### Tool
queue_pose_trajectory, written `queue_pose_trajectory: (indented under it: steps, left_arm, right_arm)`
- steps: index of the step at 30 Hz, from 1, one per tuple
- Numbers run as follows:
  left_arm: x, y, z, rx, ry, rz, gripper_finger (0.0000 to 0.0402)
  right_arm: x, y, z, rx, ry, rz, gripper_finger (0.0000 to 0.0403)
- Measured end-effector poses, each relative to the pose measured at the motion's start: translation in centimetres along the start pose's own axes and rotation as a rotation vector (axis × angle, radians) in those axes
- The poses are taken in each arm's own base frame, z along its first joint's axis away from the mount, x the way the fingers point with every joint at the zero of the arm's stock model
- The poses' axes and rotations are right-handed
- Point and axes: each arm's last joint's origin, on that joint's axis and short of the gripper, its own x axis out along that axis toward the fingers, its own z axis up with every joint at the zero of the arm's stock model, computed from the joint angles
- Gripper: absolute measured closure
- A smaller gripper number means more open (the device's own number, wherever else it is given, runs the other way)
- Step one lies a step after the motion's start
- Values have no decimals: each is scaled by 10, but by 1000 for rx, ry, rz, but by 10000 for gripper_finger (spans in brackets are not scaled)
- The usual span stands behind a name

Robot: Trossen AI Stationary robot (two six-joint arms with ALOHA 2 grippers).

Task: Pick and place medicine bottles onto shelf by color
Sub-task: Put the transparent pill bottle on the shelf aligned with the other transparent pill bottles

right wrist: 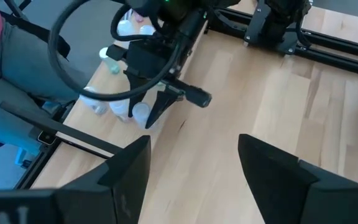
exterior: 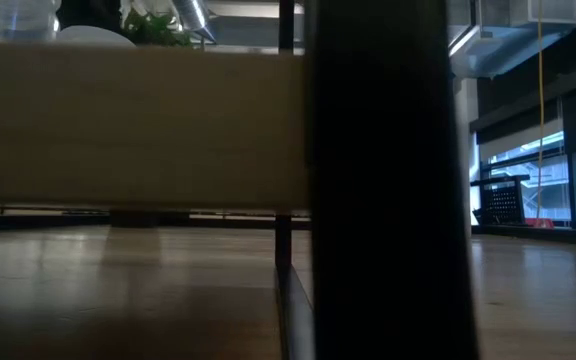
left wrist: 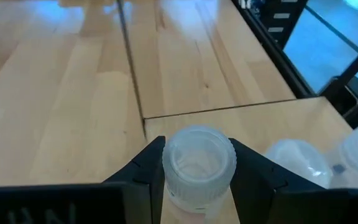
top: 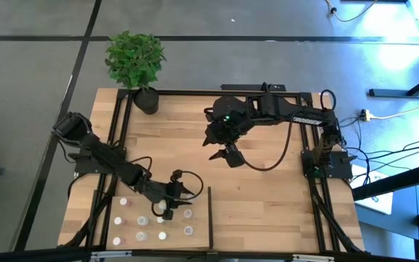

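Observation:
The shelf (top: 201, 240) is a light-wood panel at the table's near left. Several tiny whitish medicine bottles (top: 140, 236) stand on it in loose rows. My left gripper (top: 172, 206) reaches low over the shelf from the left and is shut on one clear bottle (left wrist: 199, 163). Two more bottles (left wrist: 294, 158) stand just beside it. My right gripper (top: 224, 153) hangs high over the table's middle, open, with nothing between its fingers (right wrist: 129, 168). The right wrist view also shows the left gripper with its bottle (right wrist: 140, 115). The low view shows only the shelf's edge and part of a clear bottle. My left gripper pinches the bottle's ribbed top (left wrist: 197, 183) between its two fingers (left wrist: 145, 171), one on each side. The fingers slant down from the table's left. The bottle stands upright in the hold. The fingers hide its base, so I cannot tell whether it rests on the shelf.
A black plant pot (top: 146, 98) with a green plant stands at the far left corner. Black rails (top: 209, 218) edge the shelf. A person in jeans (right wrist: 11, 68) is just beyond the table's edge by the shelf. Bare wood (top: 268, 204) lies right of the shelf.

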Motion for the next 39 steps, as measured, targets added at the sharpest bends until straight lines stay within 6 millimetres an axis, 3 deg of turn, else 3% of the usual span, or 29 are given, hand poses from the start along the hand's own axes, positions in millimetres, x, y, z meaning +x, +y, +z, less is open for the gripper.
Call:
queue_pose_trajectory:
  steps: [39]
  left_arm:
    - [6,-8,-10,-24,33,-17,272]
  right_arm:
    - [0,0,1,-5,-14,-4,159]
